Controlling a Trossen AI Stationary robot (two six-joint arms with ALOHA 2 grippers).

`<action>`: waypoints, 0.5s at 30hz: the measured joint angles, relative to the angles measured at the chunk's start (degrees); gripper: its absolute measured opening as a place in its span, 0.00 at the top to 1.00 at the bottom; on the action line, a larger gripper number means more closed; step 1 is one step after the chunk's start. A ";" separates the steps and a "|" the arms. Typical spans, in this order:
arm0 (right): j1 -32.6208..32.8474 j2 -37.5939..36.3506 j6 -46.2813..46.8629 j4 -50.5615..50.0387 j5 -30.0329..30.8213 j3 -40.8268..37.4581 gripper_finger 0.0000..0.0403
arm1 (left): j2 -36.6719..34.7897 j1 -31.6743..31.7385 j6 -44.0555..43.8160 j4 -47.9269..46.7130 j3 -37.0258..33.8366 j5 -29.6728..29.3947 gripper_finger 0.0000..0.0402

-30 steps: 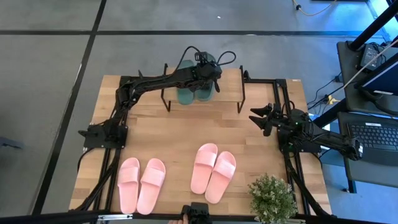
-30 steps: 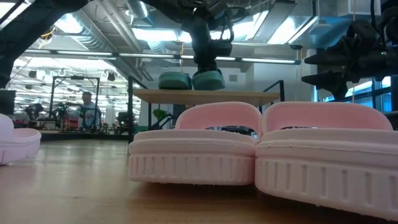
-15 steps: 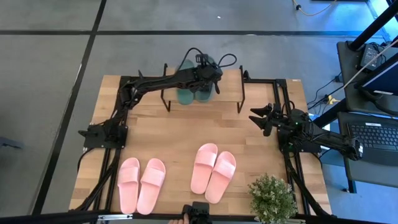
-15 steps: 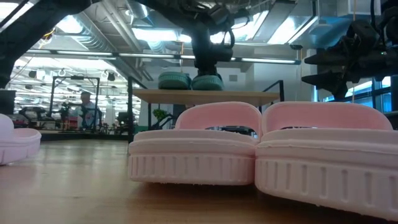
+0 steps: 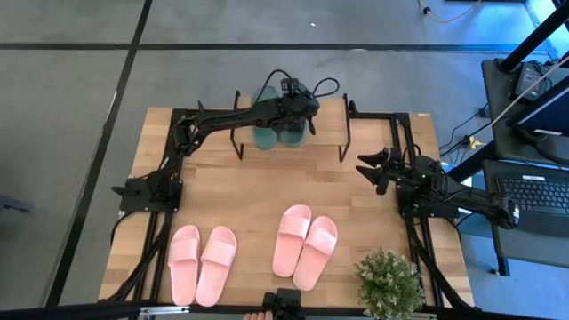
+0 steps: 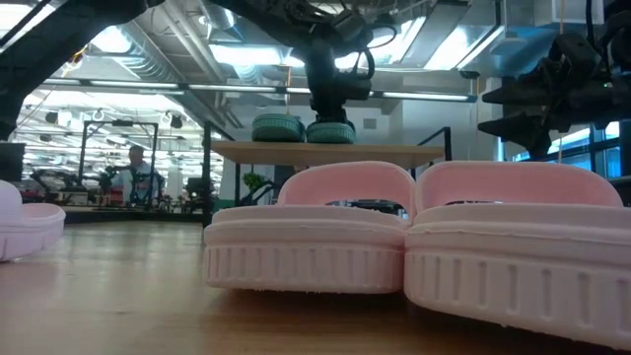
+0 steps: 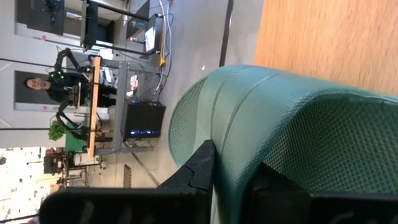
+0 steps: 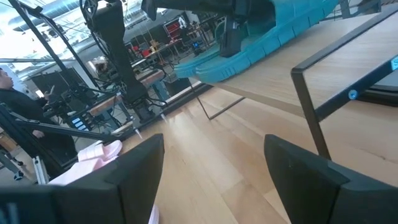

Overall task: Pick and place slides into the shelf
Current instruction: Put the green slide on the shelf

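Observation:
Two dark green slides stand side by side on the shelf [image 5: 324,133] at the table's far edge. The left one [image 5: 265,129] lies free on its sole. My left gripper [image 5: 298,108] reaches over the shelf from the left, shut on the right green slide [image 6: 330,130]. Both pink pairs [image 5: 203,262] [image 5: 304,244] lie soles down on the tabletop near the front edge. My right gripper [image 5: 372,169] hovers open at the table's right side, holding nothing. My left gripper pinches the green slide's wide strap [image 7: 227,152] between its two fingers [image 7: 199,168], one inside the strap's arch and one outside. The fingers slant down from above. The slide sits upright, its sole on the shelf top [image 6: 394,150] beside the other green slide.
A potted plant [image 5: 388,283] stands at the front right corner. The shelf's thin black legs [image 5: 345,142] rise from the tabletop, and bare plank shows to the right of the green pair. A person [image 6: 138,173] is in the room behind the table.
My left gripper has sunk a little with the right green slide, which now rests lower, level with the other green slide on the shelf top.

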 joint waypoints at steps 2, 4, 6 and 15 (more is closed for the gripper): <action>0.01 0.00 0.00 0.01 0.00 -0.01 0.31 | 0.00 -0.05 0.08 0.27 0.00 0.04 0.94; 0.01 0.00 -0.02 0.01 0.00 0.00 0.31 | 0.00 -0.12 0.83 0.10 0.00 0.02 0.94; -0.01 0.00 0.01 0.01 -0.01 0.00 0.31 | 0.00 -0.11 1.12 -0.50 0.00 -0.10 0.94; 0.00 0.00 0.12 0.01 0.00 0.00 0.31 | 0.00 -0.11 0.84 -0.70 -0.02 -0.11 0.85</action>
